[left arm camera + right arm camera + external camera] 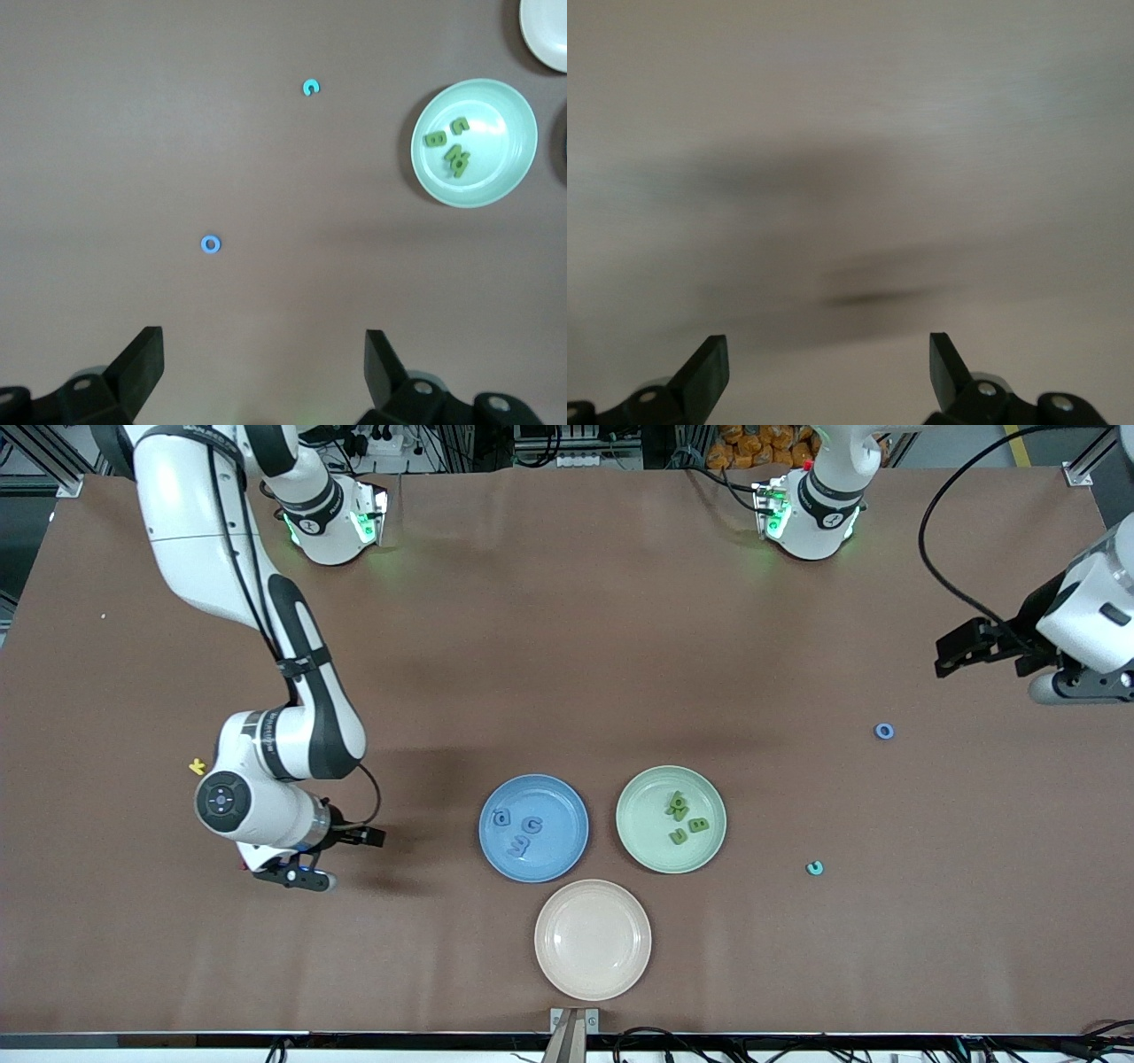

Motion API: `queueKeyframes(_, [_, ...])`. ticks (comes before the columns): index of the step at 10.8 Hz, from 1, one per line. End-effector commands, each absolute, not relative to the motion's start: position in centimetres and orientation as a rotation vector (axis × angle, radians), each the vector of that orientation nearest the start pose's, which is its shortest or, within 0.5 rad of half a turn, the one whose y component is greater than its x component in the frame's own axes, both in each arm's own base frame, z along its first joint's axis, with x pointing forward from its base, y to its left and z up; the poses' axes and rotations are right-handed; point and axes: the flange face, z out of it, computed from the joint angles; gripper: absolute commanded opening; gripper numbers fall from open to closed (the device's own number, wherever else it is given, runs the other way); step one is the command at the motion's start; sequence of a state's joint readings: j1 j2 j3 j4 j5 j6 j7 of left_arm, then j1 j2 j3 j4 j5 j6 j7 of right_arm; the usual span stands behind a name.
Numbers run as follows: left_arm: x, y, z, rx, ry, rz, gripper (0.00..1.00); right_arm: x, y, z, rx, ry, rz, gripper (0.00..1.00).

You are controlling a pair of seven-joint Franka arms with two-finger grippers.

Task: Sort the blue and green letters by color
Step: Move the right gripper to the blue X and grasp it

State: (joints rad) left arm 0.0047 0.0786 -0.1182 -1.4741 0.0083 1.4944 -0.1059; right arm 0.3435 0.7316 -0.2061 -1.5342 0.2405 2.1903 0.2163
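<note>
Your right gripper [306,868] hangs low over bare table at the right arm's end, jaws spread wide with nothing between them; its wrist view shows only blurred tabletop. Your left gripper [264,372] is up over the left arm's end, jaws equally spread and empty, and that arm is moving.

From there outward: a blue O-shaped letter [884,732] lies loose on the brown table [567,646] close to the left gripper, and a teal C-shaped letter [814,867] sits nearer the front camera, beside the green plate [642,850]. That plate holds a cluster of green letters [683,819], some touching each other. The blue plate [496,855] beside it holds three blue letters [520,831]. The white plate [554,965], nearest the front camera, holds nothing. A yellow letter [197,765] lies by the right arm's wrist, and a speck of red shows under that wrist; I cannot tell what it is.

What could go wrong for you:
- The letters are thin and flat, so the fingertips may slide over the O or flick it away.
- The teal C sits between blue and green in shade; you could drop it in the wrong plate.
- The right arm is close enough to the yellow letter to sweep it.

Writing: the letter shapes themselves read partly, a G on the blue plate, a B on the green; no brand is legible
</note>
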Motion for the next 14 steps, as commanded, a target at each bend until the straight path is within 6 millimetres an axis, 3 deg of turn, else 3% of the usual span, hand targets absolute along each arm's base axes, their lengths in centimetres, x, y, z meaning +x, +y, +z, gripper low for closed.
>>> queueKeyframes(1, [54.9,-4.0,64.1,-3.141,0.055,0.184,1.0,66.3,6.1,22.3,-3.152,-0.076,0.127,1.0])
queueKeyframes(4, [54.1,-4.3,64.9,-3.143,0.058,0.148,1.0,63.5,-0.7,20.1,-3.122,-0.406,0.085,1.0])
queueKeyframes(5, [54.1,-4.3,64.8,-3.144,0.055,0.148,1.0,63.1,-1.9,19.8,-3.108,-0.485,0.088,1.0])
queueKeyframes(6, [54.2,-4.3,64.8,-3.144,0.055,0.136,1.0,62.7,-3.0,20.1,-3.086,-0.588,0.09,1.0])
queueKeyframes(9, [54.6,-4.4,64.4,-3.144,0.057,0.119,1.0,61.3,-8.8,21.0,-3.037,-0.753,0.093,1.0])
queueKeyframes(12, [55.1,-4.7,64.0,-3.145,0.066,0.073,1.0,60.5,-11.8,20.4,-3.058,-0.748,0.131,1.0])
queueKeyframes(14, [55.4,-5.0,63.5,-3.143,0.077,0.065,1.0,59.8,-12.2,19.4,-3.059,-0.733,0.145,1.0])
